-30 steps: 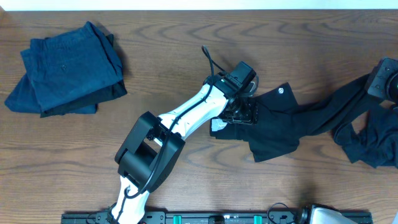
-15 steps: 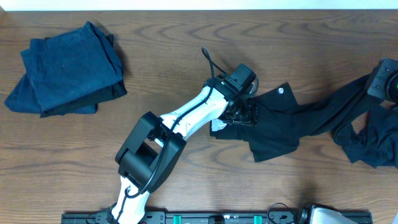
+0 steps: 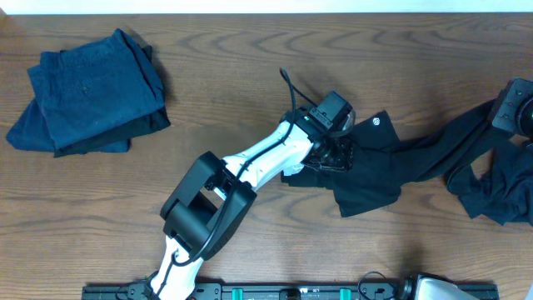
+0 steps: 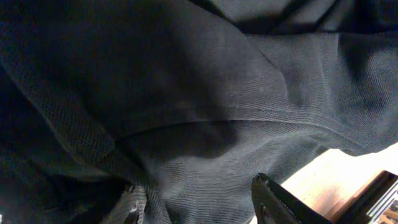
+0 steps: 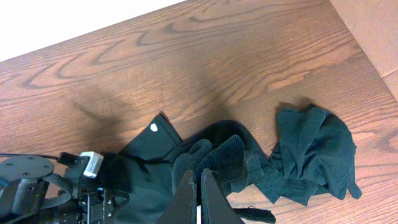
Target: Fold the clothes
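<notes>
A long black garment (image 3: 375,167) lies spread across the table's middle, with a small white round logo (image 3: 376,122) and a white label (image 3: 291,170) at its left end. My left gripper (image 3: 337,154) is pressed down on that left end. In the left wrist view its fingers (image 4: 273,200) stand apart, open, with black fabric (image 4: 205,124) filling the gap. My right gripper (image 3: 511,112) at the far right is shut on the garment's other end, and the cloth bunches at its fingertips (image 5: 199,177). A crumpled dark blue garment (image 3: 500,192) lies beside it.
A folded stack of dark blue clothes (image 3: 87,96) sits at the back left. The left arm's white links (image 3: 250,162) cross the table's middle from the front edge. A black rail (image 3: 291,292) runs along the front edge.
My left gripper has shifted a little to the right, further onto the black garment, and its jaws have narrowed slightly. The right gripper and the garments have stayed put.
</notes>
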`<state>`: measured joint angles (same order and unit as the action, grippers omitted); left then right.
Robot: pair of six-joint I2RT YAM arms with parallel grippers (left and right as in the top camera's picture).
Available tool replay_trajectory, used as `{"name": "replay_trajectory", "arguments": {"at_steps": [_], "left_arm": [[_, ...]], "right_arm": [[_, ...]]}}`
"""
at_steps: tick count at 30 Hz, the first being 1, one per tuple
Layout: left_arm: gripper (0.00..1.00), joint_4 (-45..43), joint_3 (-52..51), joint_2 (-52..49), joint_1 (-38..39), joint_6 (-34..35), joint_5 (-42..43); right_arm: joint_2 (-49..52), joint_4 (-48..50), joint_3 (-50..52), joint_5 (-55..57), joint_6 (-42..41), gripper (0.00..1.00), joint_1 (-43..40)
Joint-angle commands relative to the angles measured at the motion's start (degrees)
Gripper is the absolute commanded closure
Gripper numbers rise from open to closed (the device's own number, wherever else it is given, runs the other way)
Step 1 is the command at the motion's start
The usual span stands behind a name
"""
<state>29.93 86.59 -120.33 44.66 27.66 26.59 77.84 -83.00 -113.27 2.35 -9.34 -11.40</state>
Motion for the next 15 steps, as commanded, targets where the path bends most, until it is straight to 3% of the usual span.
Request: {"name": "replay_trajectory", "arguments": {"at_steps": [1, 15], "left_arm": [[0.44, -0.1, -0.9, -1.4, 1.4, 0.7, -0.3], [0.49, 1.0, -0.9, -4.3, 1.3, 0.7, -4.0]], "right_arm": [[-0.3, -0.1, -0.3, 0.5, 0.9, 0.99, -0.6], [-0.3, -0.2, -0.3, 0.5, 0.9, 0.99, -0.6]]}}
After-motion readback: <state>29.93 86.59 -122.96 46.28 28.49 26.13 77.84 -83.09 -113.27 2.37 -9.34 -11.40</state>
